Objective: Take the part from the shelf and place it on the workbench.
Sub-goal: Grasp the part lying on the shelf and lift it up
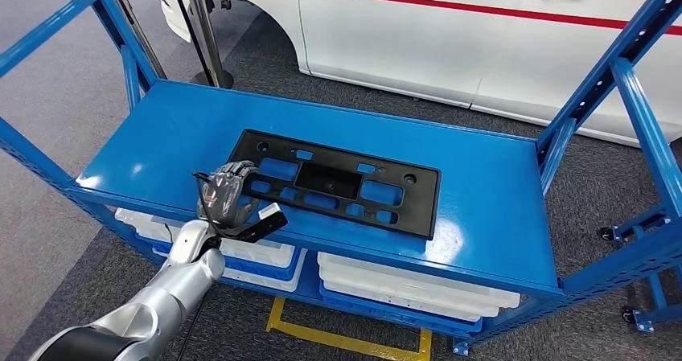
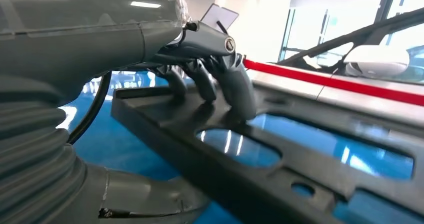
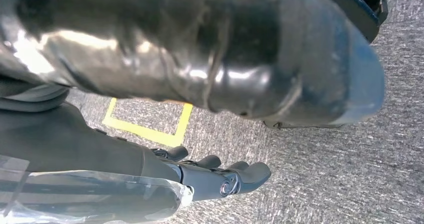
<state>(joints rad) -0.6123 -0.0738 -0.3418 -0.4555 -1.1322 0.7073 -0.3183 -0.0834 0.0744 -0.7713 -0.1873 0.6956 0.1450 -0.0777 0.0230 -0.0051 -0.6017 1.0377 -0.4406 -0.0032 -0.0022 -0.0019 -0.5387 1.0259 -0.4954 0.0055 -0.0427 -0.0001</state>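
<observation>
A flat black plastic part [image 1: 326,180] with several cut-outs lies along the middle of the blue shelf top [image 1: 482,176]. My left hand [image 1: 228,190] is at the part's near left corner. In the left wrist view its dark fingers [image 2: 235,87] rest on the top face of the part [image 2: 310,169], and the grey thumb [image 2: 150,199] sits low against the near edge, so the hand grips that corner. My right hand [image 3: 220,179] hangs over the grey carpet, fingers loosely apart and holding nothing.
Blue uprights [image 1: 643,128] frame the shelf at both ends. White bins [image 1: 410,285] fill the level below. A white car with a red stripe [image 1: 450,31] stands behind, and a black pole [image 1: 205,31] at the back left. Yellow tape [image 1: 346,341] marks the floor.
</observation>
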